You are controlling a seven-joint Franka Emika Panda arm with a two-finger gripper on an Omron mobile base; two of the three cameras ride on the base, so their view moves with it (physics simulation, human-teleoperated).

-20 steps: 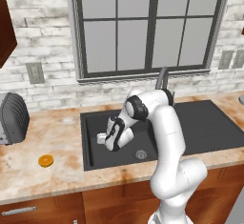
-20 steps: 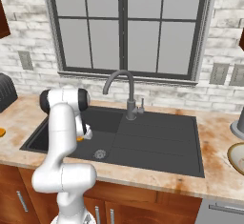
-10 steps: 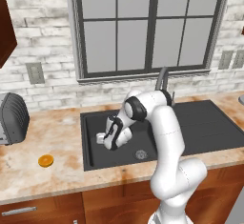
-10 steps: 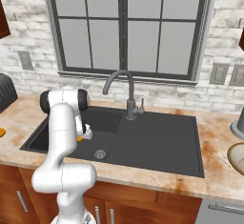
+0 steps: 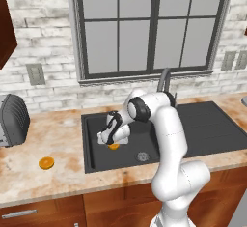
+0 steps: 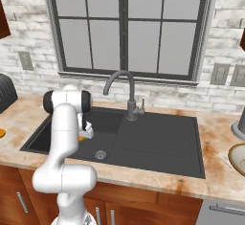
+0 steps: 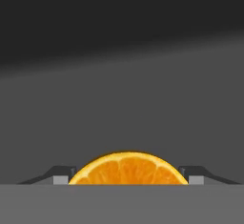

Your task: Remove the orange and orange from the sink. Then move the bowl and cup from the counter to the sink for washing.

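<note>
Down in the left half of the black sink [image 5: 193,124] [image 6: 158,142], my gripper [image 5: 112,141] [image 6: 84,132] [image 7: 127,178] is shut on one orange [image 5: 114,147] [image 6: 81,137] [image 7: 127,168]. In the hand view the fruit's cut face fills the gap, and both fingertips [image 7: 62,177] press against its sides. It sits low, at or just above the basin floor. The other orange [image 5: 46,163] [image 6: 1,133] lies on the beige counter [image 5: 62,129] left of the sink. The cream bowl [image 6: 238,158] rests on the counter at the far right. The yellow cup is out of view.
A dark curved faucet [image 5: 165,78] [image 6: 125,92] rises behind the basin, and the round drain [image 5: 142,156] [image 6: 100,155] sits near its front. A grey toaster [image 5: 12,120] [image 6: 5,92] stands far left. A grey vessel [image 6: 238,126] stands behind the bowl.
</note>
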